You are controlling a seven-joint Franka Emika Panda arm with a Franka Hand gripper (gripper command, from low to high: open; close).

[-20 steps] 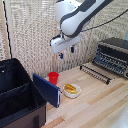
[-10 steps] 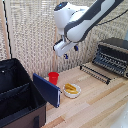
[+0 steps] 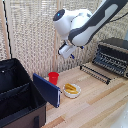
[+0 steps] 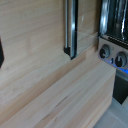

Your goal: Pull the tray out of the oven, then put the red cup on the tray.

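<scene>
The exterior view is showing the red cup (image 3: 53, 77) standing on the tabletop (image 3: 95, 102) beside a white bowl (image 3: 72, 90) and near a black case (image 3: 20, 97); none of these is appearing in the wrist view. The oven (image 3: 113, 54) is sitting at the exterior view's right, door (image 3: 96, 73) lying open, tray (image 3: 112, 62) inside. The wrist view is showing the door handle (image 4: 70, 27) and knobs (image 4: 105, 52). The hand (image 3: 64, 52) is hanging high above the cup; it is wide open.
</scene>
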